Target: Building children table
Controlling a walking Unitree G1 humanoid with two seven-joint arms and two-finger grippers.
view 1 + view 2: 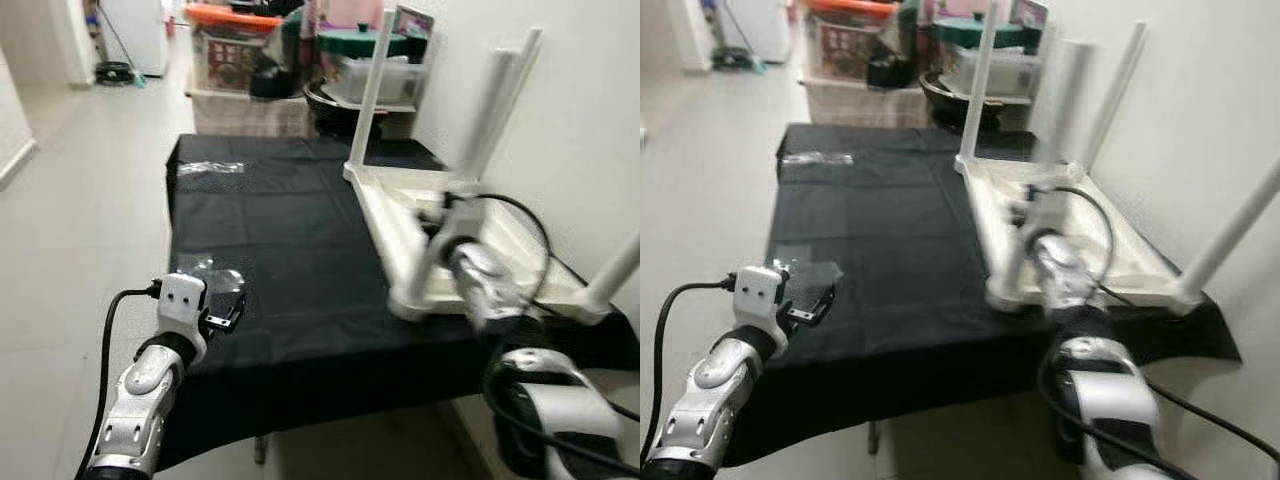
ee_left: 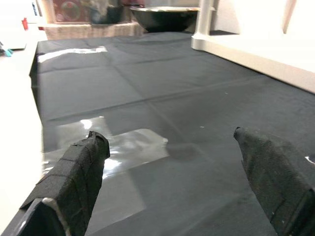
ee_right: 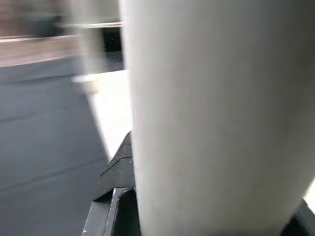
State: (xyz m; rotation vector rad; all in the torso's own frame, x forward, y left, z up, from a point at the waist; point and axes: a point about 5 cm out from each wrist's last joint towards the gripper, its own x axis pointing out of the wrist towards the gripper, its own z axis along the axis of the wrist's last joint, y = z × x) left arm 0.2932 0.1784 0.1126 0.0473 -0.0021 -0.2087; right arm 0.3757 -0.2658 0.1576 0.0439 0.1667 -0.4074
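A white children's table [image 1: 395, 205] lies upside down on the right half of a black-clothed table [image 1: 290, 230], against the wall, with its white legs pointing up. My right gripper [image 1: 446, 212] is at the upturned frame, shut on a blurred white leg [image 1: 480, 130]. In the right wrist view that leg [image 3: 216, 118] stands between the black fingers [image 3: 118, 169]. My left gripper [image 2: 170, 142] is open low over the cloth near the front left corner, above strips of clear tape stuck to the cloth.
Another strip of clear tape is stuck at the cloth's far left. Storage boxes [image 1: 235, 50] and a dark bowl [image 1: 335, 105] crowd the far end. A white wall [image 1: 580, 120] runs along the right, and tiled floor [image 1: 80, 200] lies to the left.
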